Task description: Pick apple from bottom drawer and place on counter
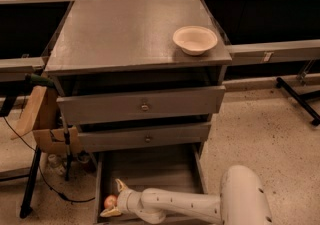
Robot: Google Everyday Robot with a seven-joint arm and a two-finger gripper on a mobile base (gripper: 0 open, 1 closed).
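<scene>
The apple (110,201), small and reddish-orange, lies on the floor of the open bottom drawer (150,169) near its front left corner. My gripper (113,199) reaches in from the right, low in the drawer, with one finger behind the apple and one in front of it, open around it. The white arm (180,204) lies across the drawer's front. The counter (125,24) is the grey top of the cabinet, far above the gripper.
A cream bowl (195,39) stands on the counter's right front. Two upper drawers with brass knobs (144,106) are partly pulled out above the bottom drawer. A cardboard box (42,119) on a stand and cables sit left of the cabinet. Dark benches flank both sides.
</scene>
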